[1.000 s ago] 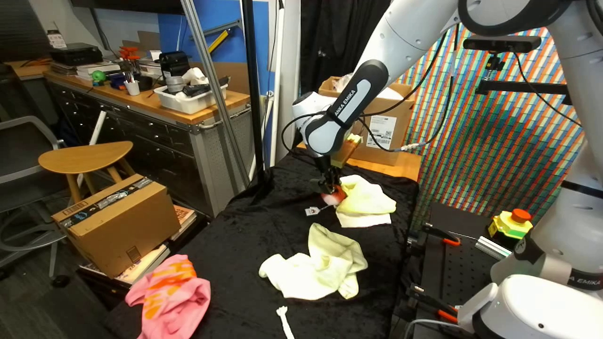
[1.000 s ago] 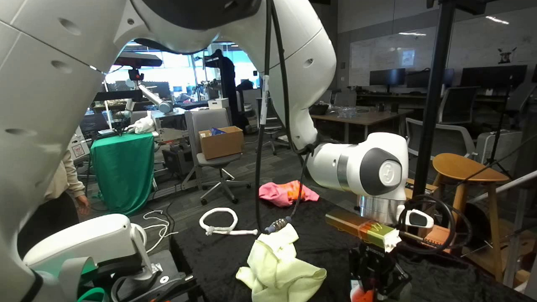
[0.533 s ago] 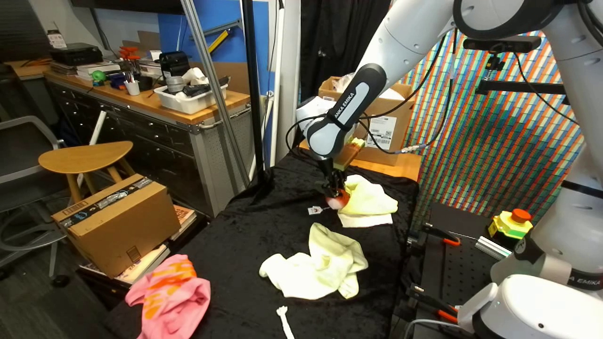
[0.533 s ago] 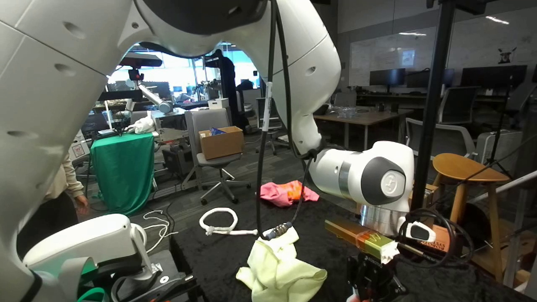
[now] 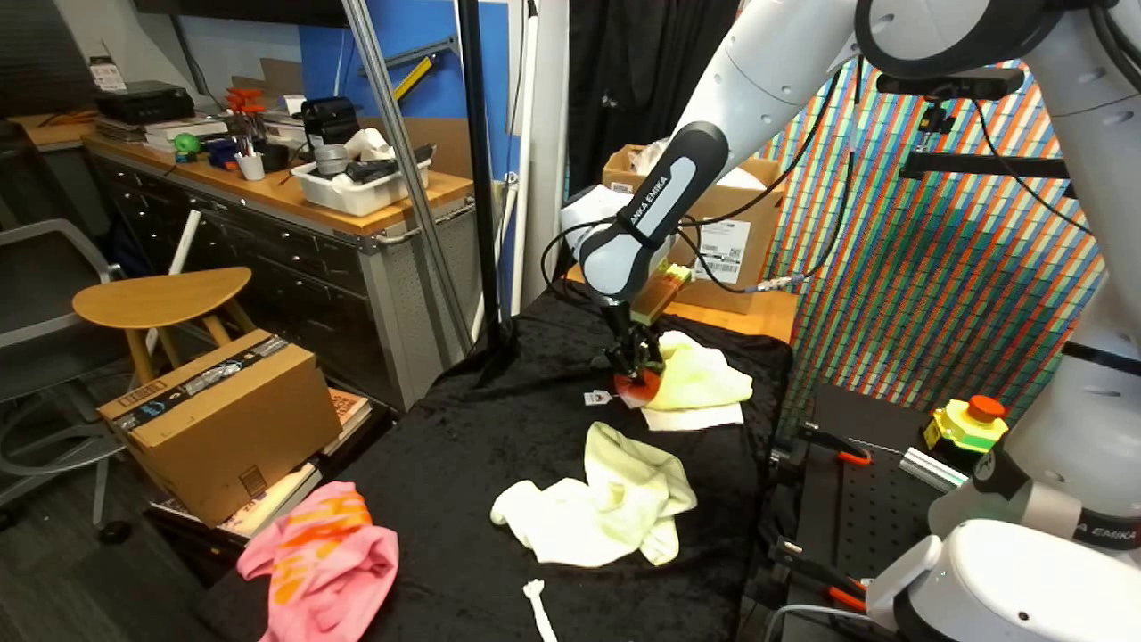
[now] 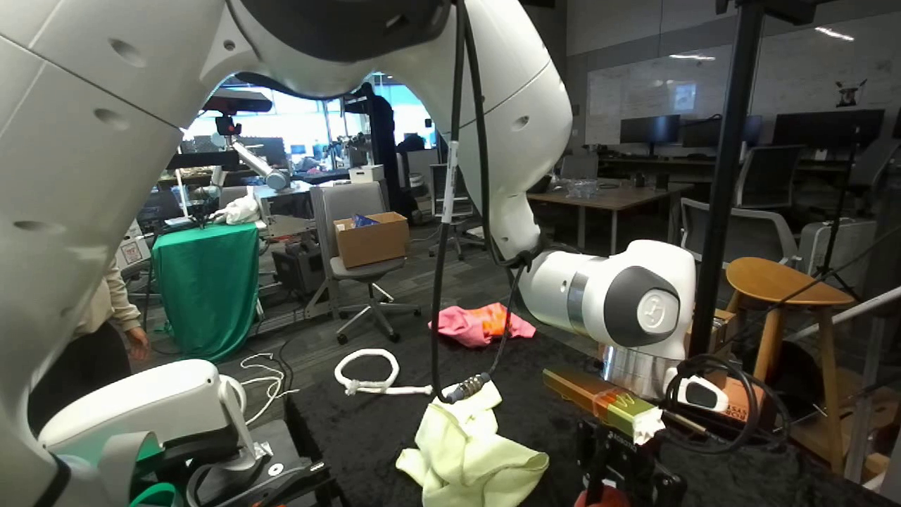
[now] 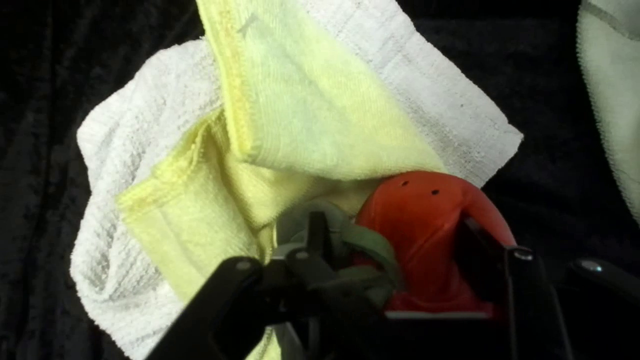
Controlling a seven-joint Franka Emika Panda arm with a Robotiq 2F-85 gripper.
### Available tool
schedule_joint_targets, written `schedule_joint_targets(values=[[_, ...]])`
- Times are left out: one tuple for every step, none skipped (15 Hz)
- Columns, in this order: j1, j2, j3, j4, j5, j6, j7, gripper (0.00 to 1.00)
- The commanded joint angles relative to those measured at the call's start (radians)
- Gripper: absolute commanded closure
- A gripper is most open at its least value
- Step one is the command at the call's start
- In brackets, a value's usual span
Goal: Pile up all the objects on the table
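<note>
my arm (image 5: 758,89) arches high in both exterior views, then slopes down to my bent wrist (image 6: 640,306). below that hangs my gripper (image 7: 395,232), facing downward. in the wrist view my black fingers (image 7: 482,265) stand parted, one either side, with a wide gap between them.

The tool (image 6: 625,487) points down at a red object (image 6: 605,498), near a pale-green cloth (image 6: 473,459).

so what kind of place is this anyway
Most likely a robotics lab: what looks like another robot arm stands in the background, a yellow-and-red button that looks like an emergency stop sits close by, and there is a cluttered workbench with drawers.
</note>
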Motion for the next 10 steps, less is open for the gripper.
schedule_joint_targets(values=[[0.000,-0.022,0.000,-0.014,0.011,-0.006,-0.004,0.01],[0.002,-0.030,0.000,-0.019,0.008,-0.005,-0.006,0.00],[0.005,-0.034,-0.001,-0.023,0.005,-0.001,-0.002,0.00],[0.006,-0.039,-0.001,-0.025,0.003,0.000,-0.004,0.00],[0.012,-0.050,-0.003,-0.032,-0.004,0.002,-0.001,0.00],[0.016,-0.057,-0.005,-0.035,-0.007,0.002,0.002,0.00],[0.024,-0.066,-0.006,-0.039,-0.015,0.005,0.007,0.00],[0.029,-0.075,-0.008,-0.043,-0.022,0.005,0.011,0.00],[0.037,-0.088,-0.010,-0.049,-0.032,0.005,0.014,0.01],[0.044,-0.099,-0.011,-0.053,-0.041,0.006,0.016,0.00]])
